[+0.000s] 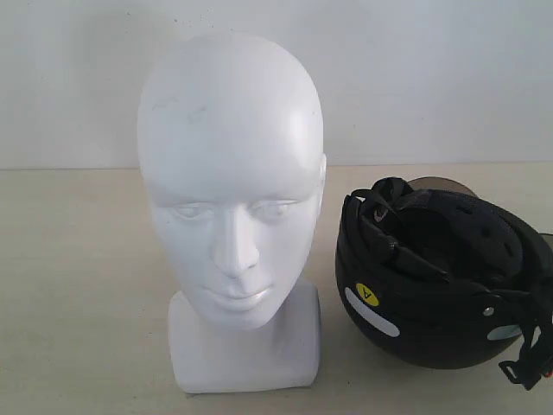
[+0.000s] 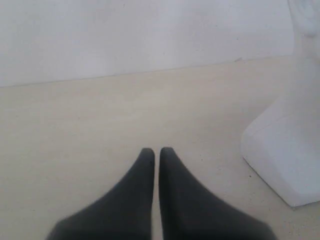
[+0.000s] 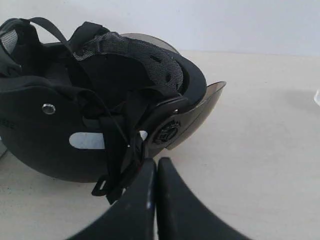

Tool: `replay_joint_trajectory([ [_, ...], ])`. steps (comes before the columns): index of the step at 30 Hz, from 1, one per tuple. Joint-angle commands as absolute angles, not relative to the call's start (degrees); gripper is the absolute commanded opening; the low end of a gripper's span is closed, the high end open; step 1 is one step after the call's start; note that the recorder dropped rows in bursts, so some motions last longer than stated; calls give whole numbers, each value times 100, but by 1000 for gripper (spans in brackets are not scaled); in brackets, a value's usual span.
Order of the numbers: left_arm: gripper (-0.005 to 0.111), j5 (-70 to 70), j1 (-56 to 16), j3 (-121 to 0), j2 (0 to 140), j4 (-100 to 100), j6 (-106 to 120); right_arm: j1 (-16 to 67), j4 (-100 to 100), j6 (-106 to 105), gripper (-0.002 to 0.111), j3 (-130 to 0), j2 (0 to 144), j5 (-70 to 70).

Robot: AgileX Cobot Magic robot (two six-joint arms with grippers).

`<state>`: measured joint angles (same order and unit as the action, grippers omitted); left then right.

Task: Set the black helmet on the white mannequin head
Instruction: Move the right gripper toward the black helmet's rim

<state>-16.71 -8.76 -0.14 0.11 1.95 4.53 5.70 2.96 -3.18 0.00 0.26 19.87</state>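
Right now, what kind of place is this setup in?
Probably a plain test bench: a pale tabletop against a blank white wall, holding a white mannequin head and a black helmet.

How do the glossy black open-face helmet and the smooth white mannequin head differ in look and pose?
The glossy black open-face helmet is dark; the smooth white mannequin head is bright white. The helmet lies upturned on its shell, padded lining showing; the head stands upright on its block base. Both are glossy and rest on the beige table.
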Motion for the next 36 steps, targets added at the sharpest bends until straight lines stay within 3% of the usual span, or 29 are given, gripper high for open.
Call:
replay_joint_trajectory([
  [1, 4, -1670, -891, 0, 0, 197, 473, 576, 252, -331, 0, 0, 0, 1913],
  [14, 4, -1670, -891, 0, 0, 197, 473, 576, 271, -329, 0, 0, 0, 1747],
  [23, 4, -1670, -891, 0, 0, 197, 473, 576, 416, 0, 0, -59, 0, 0],
  [29, 4, -1670, -891, 0, 0, 197, 473, 576, 416, -36, 0, -1095, 549, 318],
  [36, 4, -1670, -891, 0, 0, 197, 473, 576, 237, -69, 0, -2523, 2271, 838],
])
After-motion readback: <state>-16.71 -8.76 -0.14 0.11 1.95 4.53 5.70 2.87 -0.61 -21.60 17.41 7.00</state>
